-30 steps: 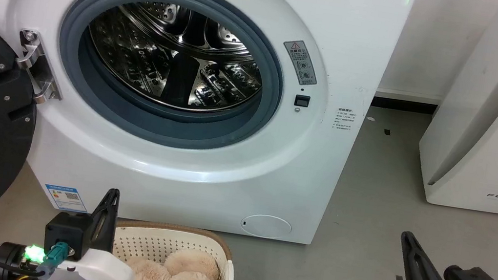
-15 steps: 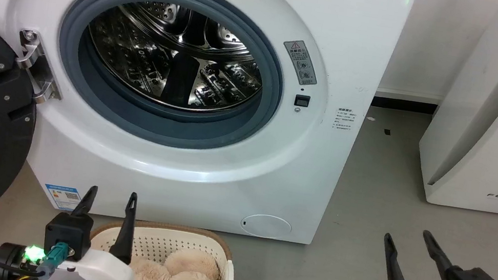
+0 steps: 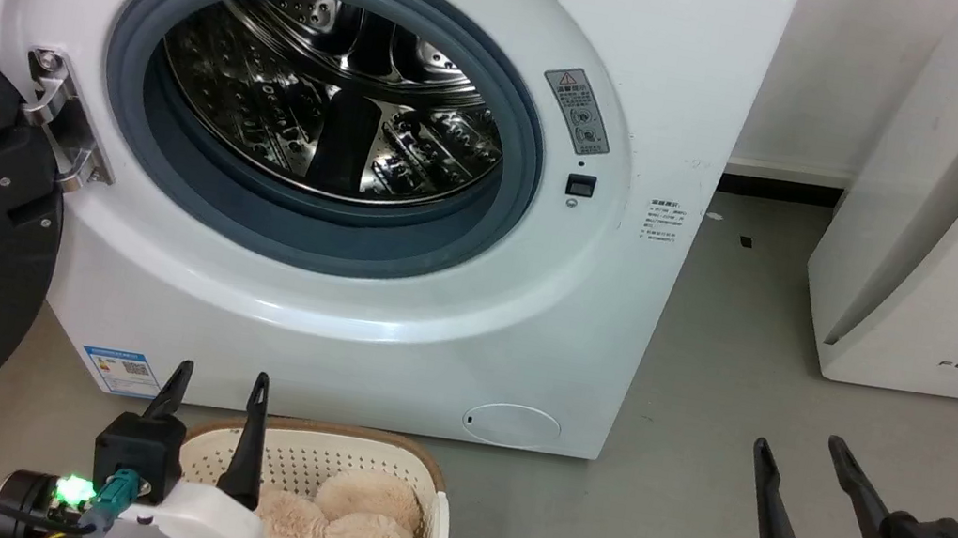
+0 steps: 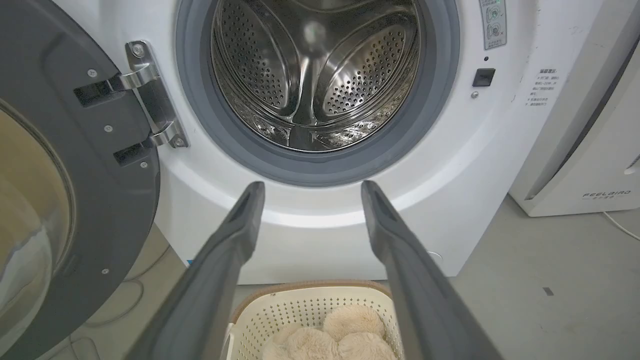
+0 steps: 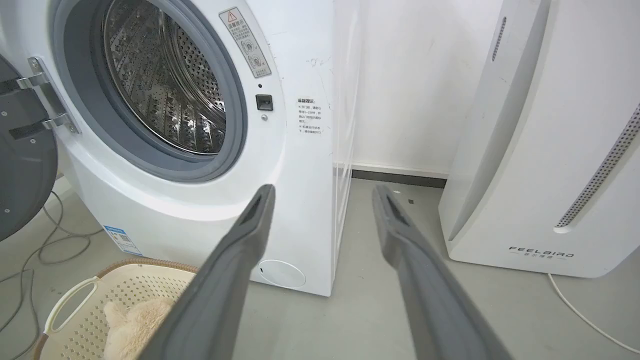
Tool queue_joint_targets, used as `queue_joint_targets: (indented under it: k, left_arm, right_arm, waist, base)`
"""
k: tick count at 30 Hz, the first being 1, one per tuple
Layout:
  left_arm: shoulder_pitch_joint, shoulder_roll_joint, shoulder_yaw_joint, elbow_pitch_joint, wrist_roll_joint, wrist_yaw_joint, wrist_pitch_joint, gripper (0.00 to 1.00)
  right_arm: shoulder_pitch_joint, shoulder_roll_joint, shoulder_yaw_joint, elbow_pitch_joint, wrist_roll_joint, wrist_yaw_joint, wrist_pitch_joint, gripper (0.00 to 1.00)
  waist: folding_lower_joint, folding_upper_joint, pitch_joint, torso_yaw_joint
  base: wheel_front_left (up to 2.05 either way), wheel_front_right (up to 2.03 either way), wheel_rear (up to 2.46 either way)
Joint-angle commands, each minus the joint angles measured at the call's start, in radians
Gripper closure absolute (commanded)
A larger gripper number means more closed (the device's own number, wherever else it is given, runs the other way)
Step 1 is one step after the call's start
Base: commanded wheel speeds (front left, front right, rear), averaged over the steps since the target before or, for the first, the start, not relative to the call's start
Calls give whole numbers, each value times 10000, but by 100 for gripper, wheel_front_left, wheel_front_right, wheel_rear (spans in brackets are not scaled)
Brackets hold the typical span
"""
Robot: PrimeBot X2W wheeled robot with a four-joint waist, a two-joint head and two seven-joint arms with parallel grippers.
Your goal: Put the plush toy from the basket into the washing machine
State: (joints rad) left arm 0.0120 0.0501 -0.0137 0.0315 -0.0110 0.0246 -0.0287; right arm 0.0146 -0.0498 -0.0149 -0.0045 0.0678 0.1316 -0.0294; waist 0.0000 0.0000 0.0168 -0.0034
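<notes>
Left gripper (image 3: 223, 373) and right gripper (image 3: 798, 442) both stand spread, empty. The right wrist view adds the side handle of the basket (image 5: 120, 290); the plush toy (image 5: 135, 327) perhaps fills it.

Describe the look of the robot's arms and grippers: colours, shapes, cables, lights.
The left gripper and right gripper each have two long, dark, tapering fingers on a black boxy block, carried by a glossy white forearm shell. A teal cable plug enters each block. A green light glows beside the left plug.
</notes>
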Motion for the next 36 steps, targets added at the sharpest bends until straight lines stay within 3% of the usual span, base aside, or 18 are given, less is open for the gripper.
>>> queue_joint_targets:
  k: [1,21,36]
  left_arm:
    - [-231,0,-22,119,-65,71,-97,0]
    - [-1941,258,-528,2943,-35,-281,-432,0]
    - [-3455,707,-1376,5092,307,-654,121,0]
  right_arm:
    - [-59,-1,-36,-77,142,-1,-91,0]
    - [-546,-1,-151,-260,898,-3,-509,0]
    - [-1206,-2,-238,-375,1592,-4,-821,0]
  waist:
    - [0,0,46,-11]
    - [0,0,1118,-246]
    - [0,0,2401,-554]
  base:
    - [0,0,0]
    - [0,0,0]
    - [0,0,0]
